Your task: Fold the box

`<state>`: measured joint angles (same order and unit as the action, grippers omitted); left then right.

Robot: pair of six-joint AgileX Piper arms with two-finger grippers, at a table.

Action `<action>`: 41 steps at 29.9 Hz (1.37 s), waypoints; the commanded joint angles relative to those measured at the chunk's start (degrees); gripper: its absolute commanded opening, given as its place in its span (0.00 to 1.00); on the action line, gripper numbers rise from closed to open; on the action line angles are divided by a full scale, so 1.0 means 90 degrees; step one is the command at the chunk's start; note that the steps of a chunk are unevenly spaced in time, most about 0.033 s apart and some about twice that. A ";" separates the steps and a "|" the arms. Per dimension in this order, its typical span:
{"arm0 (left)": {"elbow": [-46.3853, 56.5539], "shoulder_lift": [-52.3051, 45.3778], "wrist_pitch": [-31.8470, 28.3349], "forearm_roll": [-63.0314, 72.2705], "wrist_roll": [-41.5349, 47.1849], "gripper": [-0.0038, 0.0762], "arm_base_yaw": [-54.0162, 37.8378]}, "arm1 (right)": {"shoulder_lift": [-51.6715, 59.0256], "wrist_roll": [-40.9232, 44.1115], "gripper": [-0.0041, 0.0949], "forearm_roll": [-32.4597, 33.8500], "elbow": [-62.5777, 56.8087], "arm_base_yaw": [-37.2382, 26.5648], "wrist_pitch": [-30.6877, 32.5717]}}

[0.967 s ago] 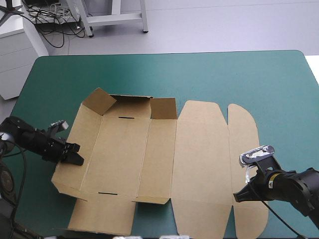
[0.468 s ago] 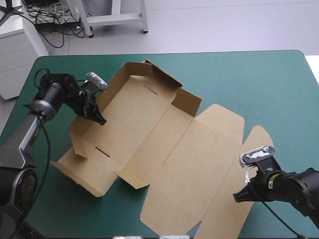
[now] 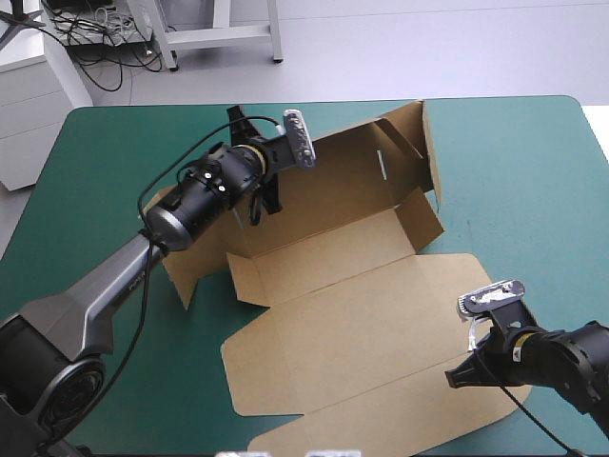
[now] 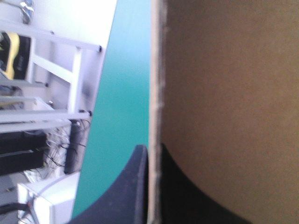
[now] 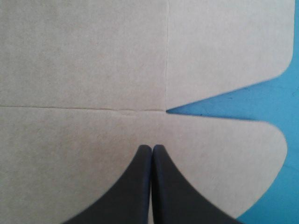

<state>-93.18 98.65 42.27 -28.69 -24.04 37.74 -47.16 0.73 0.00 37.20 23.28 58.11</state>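
Observation:
The brown box point(image 3: 343, 324) lies partly flat on the teal-green cover, its lid panels spread toward the near edge. Its walled part point(image 3: 362, 176) stands tilted upright at the far middle. My left gripper point(image 3: 267, 196) holds that raised part by its top edge, near the middle. In the left wrist view the fingers point(image 4: 150, 150) stand on either side of the board's edge, shut on the box point(image 4: 224, 93). My right gripper point(image 3: 456, 375) is shut, its tip above the flat lid near the right front corner. In the right wrist view it point(image 5: 151, 148) hovers over the board point(image 5: 93, 60) just short of a notch between two rounded flaps.
Bare teal-green cover point(image 3: 514, 171) lies to the box's right and more of it point(image 3: 105, 343) at the near left. The left arm reaches diagonally over the table's left half.
The left gripper has carried the box's left part up and across to the far middle. The sheet has turned and its walled part now stands up. The right gripper has stayed in place.

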 commanded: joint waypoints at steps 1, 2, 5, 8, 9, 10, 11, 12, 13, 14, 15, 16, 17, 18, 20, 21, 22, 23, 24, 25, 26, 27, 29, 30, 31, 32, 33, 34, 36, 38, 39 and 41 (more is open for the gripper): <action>-0.0269 -0.0285 -0.0821 -0.1020 0.0426 0.04 0.0573 | 0.0008 -0.0034 0.02 0.0038 0.0143 -0.0056 -0.0151; -0.0269 -0.0273 -0.0855 -0.1324 0.0518 0.04 0.0701 | 0.0008 -0.0081 0.02 0.0038 0.0143 -0.0056 -0.0151; -0.0269 -0.0213 -0.0843 -0.2281 0.1017 0.04 0.1146 | 0.0008 -0.0081 0.02 0.0000 0.0143 -0.0056 -0.0151; -0.0269 -0.0142 -0.0830 -0.3054 0.1537 0.04 0.1546 | 0.0008 -0.0081 0.02 0.0000 0.0143 -0.0056 -0.0151; -0.0269 -0.0109 -0.0830 -0.3248 0.1550 0.04 0.1666 | 0.0008 -0.0081 0.02 0.0000 0.0143 -0.0056 -0.0151; -0.0269 -0.0078 -0.0830 -0.3359 0.1629 0.04 0.1767 | 0.0008 -0.0081 0.02 0.0000 0.0143 -0.0056 -0.0151; -0.0269 -0.0044 -0.0830 -0.3434 0.1684 0.04 0.1850 | 0.0008 -0.0081 0.02 0.0038 0.0143 -0.0056 -0.0151; -0.0269 0.0014 -0.0830 -0.3447 0.1682 0.04 0.1934 | 0.0008 -0.0081 0.02 0.0038 0.0143 -0.0056 -0.0146; -0.0258 0.0052 -0.0830 -0.3461 0.1682 0.04 0.2000 | 0.0008 -0.0116 0.02 0.0038 0.0143 -0.0056 -0.0135; -0.0258 0.0124 -0.0830 -0.3491 0.1682 0.04 0.2062 | 0.0008 -0.0116 0.02 0.0038 0.0143 -0.0056 -0.0120; -0.0258 0.0172 -0.0803 -0.3539 0.1682 0.04 0.2107 | 0.0008 -0.0131 0.02 0.0038 0.0143 -0.0056 -0.0098; -0.0248 0.0239 -0.0805 -0.3659 0.1744 0.04 0.2148 | 0.0008 -0.0131 0.02 0.0038 0.0143 -0.0056 -0.0094; -0.0248 0.0295 -0.0758 -0.3838 0.1852 0.04 0.2211 | 0.0008 -0.0131 0.02 0.0038 0.0143 -0.0056 -0.0094; -0.0248 0.0358 -0.0725 -0.4021 0.1965 0.04 0.2264 | 0.0008 -0.0131 0.02 0.0038 0.0143 -0.0056 -0.0080; -0.0248 0.0479 -0.0650 -0.4654 0.2444 0.04 0.2416 | 0.0008 -0.0131 0.02 0.0038 0.0143 -0.0056 -0.0080; -0.0248 0.0542 -0.0609 -0.4937 0.2671 0.04 0.2494 | 0.0008 -0.0131 0.02 0.0038 0.0155 -0.0056 -0.0050; -0.0248 0.0587 -0.0537 -0.5282 0.2955 0.04 0.2557 | 0.0008 -0.0131 0.02 0.0038 0.0169 -0.0056 0.0001; -0.0248 0.0656 -0.0511 -0.5543 0.3203 0.04 0.2587 | 0.0008 -0.0131 0.02 0.0038 0.0231 -0.0056 0.0099; -0.0248 0.0688 -0.0471 -0.5758 0.3401 0.04 0.2632 | 0.0008 -0.0131 0.02 0.0038 0.0311 -0.0056 0.0227; -0.0248 0.0729 -0.0447 -0.5879 0.3532 0.04 0.2631 | 0.0008 -0.0131 0.02 0.0054 0.0423 -0.0056 0.0365; -0.0248 0.0748 -0.0447 -0.5924 0.3631 0.04 0.2631 | 0.0008 -0.0081 0.02 0.0122 0.0560 -0.0056 0.0496; -0.0248 0.0769 -0.0411 -0.5935 0.3657 0.04 0.2631 | 0.0008 -0.0081 0.02 0.0163 0.0688 -0.0056 0.0586; -0.0248 0.0795 -0.0336 -0.5935 0.3657 0.04 0.2631 | 0.0008 -0.0018 0.02 0.0277 0.1060 -0.0056 0.0674; -0.0248 0.0806 -0.0309 -0.5935 0.3657 0.04 0.2631 | 0.0008 0.0057 0.02 0.0355 0.1229 -0.0056 0.0674; -0.0223 0.0806 -0.0298 -0.5950 0.3657 0.04 0.2631 | 0.0008 0.0155 0.02 0.0466 0.1458 -0.0056 0.0674; -0.0206 0.0806 -0.0298 -0.5969 0.3657 0.04 0.2631 | 0.0008 0.0237 0.02 0.0557 0.1698 -0.0056 0.0660; -0.0196 0.0806 -0.0279 -0.5982 0.3657 0.04 0.2631 | 0.0008 0.0302 0.02 0.0734 0.1951 -0.0056 0.0660; -0.0196 0.0821 -0.0258 -0.5982 0.3657 0.04 0.2618 | 0.0008 0.0390 0.02 0.0878 0.2212 -0.0056 0.0685; -0.0196 0.0833 -0.0180 -0.6009 0.3657 0.04 0.2607 | 0.0008 0.0612 0.02 0.1195 0.2698 -0.0056 0.0834; -0.0196 0.0833 -0.0072 -0.6009 0.3670 0.04 0.2607 | 0.0008 0.0784 0.02 0.1517 0.3225 -0.0056 0.1111; -0.0196 0.0833 -0.0015 -0.6009 0.3670 0.04 0.2607 | 0.0008 0.0847 0.02 0.1652 0.3474 -0.0056 0.1284; -0.0196 0.0833 0.0088 -0.6009 0.3670 0.04 0.2580 | 0.0008 0.0937 0.02 0.1898 0.3864 -0.0056 0.1532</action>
<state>-93.17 109.40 40.86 -79.46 7.83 61.05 -47.16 7.73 12.54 66.12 23.28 70.52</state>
